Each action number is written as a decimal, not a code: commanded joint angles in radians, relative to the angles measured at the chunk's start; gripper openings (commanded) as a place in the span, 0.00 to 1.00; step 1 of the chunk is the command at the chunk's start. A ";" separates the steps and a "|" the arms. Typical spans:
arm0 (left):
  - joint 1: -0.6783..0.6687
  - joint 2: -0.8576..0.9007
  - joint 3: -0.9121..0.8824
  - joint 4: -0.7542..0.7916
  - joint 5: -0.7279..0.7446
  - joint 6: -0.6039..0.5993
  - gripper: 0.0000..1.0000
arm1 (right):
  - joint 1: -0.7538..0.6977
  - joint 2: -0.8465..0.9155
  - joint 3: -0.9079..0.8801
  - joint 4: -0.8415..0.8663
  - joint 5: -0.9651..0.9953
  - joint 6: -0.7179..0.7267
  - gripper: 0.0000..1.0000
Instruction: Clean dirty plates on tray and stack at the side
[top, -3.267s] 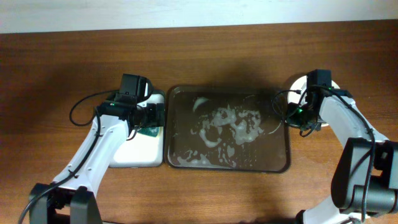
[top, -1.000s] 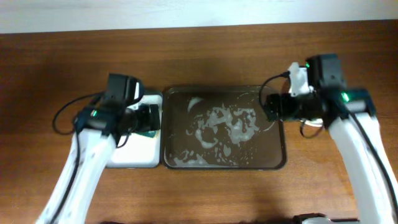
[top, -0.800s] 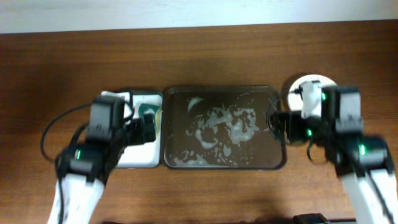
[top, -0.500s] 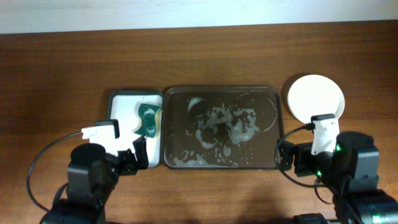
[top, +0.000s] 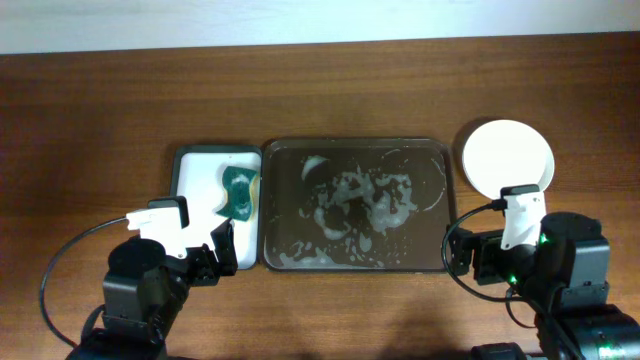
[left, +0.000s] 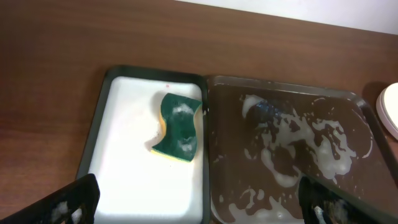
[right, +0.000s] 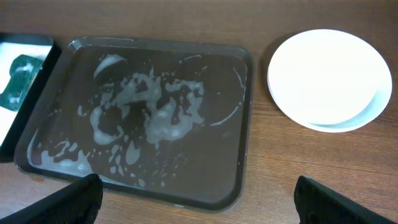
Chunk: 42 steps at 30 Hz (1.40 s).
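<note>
The dark tray (top: 352, 141) lies mid-table, wet with white suds and holding no plate; it also shows in the left wrist view (left: 280, 83) and the right wrist view (right: 161, 42). White plates (top: 507, 157) sit stacked on the table to its right, the top one (right: 326, 78) showing no stain. My left gripper (top: 222, 252) hangs open near the tray's front left corner, its jaws (left: 199, 208) wide apart and empty. Near the front right corner, my right gripper (top: 462, 256) is open too, with nothing between its fingers (right: 342, 200).
A small white-bottomed, black-rimmed tray (top: 197, 165) stands against the big tray's left side and holds a green and yellow sponge (top: 238, 193), also seen from the left wrist (left: 180, 126). Bare wooden table surrounds everything.
Both arms have drawn back from the tray's sides to the front edge of the table, uncovering the plate stack and the sponge. In the last half second they barely moved.
</note>
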 joint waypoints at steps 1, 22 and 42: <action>0.006 -0.003 -0.012 0.003 0.000 -0.010 0.99 | 0.001 0.008 -0.015 0.000 0.013 0.008 0.99; 0.006 -0.003 -0.012 0.002 0.000 -0.010 0.99 | 0.001 -0.680 -0.660 0.816 0.061 -0.045 0.99; 0.006 -0.003 -0.012 0.002 0.000 -0.010 0.99 | 0.001 -0.680 -0.933 0.925 0.140 -0.045 0.99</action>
